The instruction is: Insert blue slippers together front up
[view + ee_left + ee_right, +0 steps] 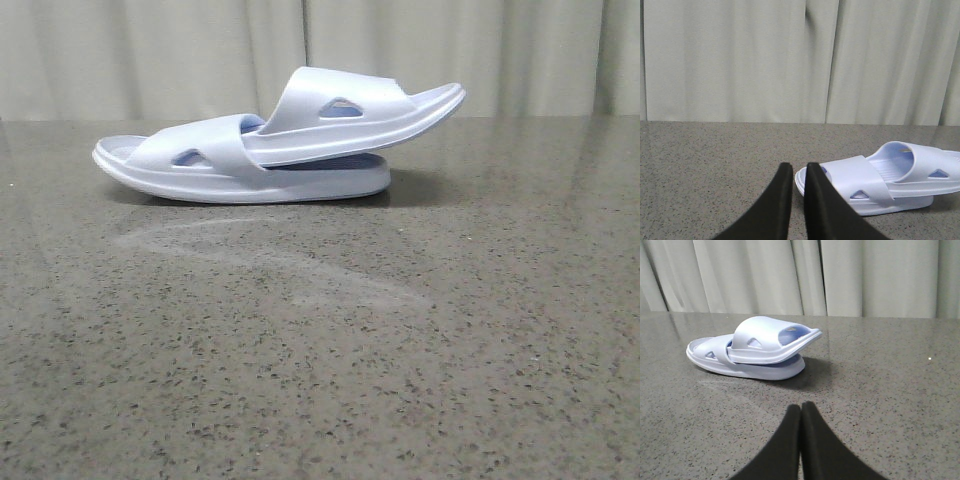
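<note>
The blue slippers lie nested at the back middle of the table. The lower slipper [215,152] lies flat with its sole down. The upper slipper [350,110] is pushed under the lower one's strap, and its free end tilts up to the right. In the left wrist view the lower slipper [855,182] and the upper slipper [925,165] lie just beyond my left gripper [799,166]. That gripper is empty, with only a thin slit between its black fingers. In the right wrist view the pair [765,342] lies well beyond my right gripper [801,407], which is shut and empty. Neither gripper shows in the front view.
The table is a grey speckled stone top [320,350] with a faint pale smear in front of the slippers. A pale pleated curtain [150,50] hangs behind the table's far edge.
</note>
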Controlling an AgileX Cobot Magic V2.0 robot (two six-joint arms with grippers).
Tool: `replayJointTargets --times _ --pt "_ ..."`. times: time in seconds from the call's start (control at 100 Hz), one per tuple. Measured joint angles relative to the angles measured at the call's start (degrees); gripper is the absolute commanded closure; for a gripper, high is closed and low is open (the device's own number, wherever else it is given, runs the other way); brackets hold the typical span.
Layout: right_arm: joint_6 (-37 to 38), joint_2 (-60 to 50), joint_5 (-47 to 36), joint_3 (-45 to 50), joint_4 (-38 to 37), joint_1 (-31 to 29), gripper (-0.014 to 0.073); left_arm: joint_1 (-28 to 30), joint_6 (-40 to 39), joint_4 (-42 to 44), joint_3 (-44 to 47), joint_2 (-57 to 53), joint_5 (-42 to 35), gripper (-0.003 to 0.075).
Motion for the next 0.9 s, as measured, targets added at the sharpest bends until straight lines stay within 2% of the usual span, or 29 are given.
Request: replayJointTargets --times 0.32,0.39,0.44,0.49,0.61,0.68,0.75,0.9 --pt "0.0 0.0 0.0 0.0 0.1 0.0 0.0673 0.0 0.0 0.0 0.0 0.0 -0.2 0.0705" --pt "0.0 0.0 0.0 0.0 0.1 0.0 0.0673 0.0 -2.8 4.0 0.2 0.0 -0.2 0.0705" --pt "0.0 0.0 0.0 0.0 0.1 0.0 0.0673 0.0 -8.6 11.1 0.8 -0.4 0.1 0.0705" --pt "0.0 0.0 0.0 0.0 0.1 0.0 0.0673 0.5 -17.6 20.8 1.8 -1.0 0.4 0.0705" --pt "0.0 0.0 0.0 0.0 0.1 0.0 0.0673 4.7 -45.7 48.1 6.4 -3.7 0.6 0.0705" --pt "0.0 0.0 0.0 0.0 0.1 0.0 0.0673 8.0 -58.8 60.5 9.9 -6.6 1.0 0.0705" --pt "0.0 0.0 0.0 0.0 0.1 0.0 0.0673 11.1 -66.3 67.4 13.5 -10.3 1.3 0.0705" --pt "0.0 0.0 0.0 0.0 0.1 0.0 0.0673 15.3 -71.1 71.7 18.7 -18.4 3.7 0.0705"
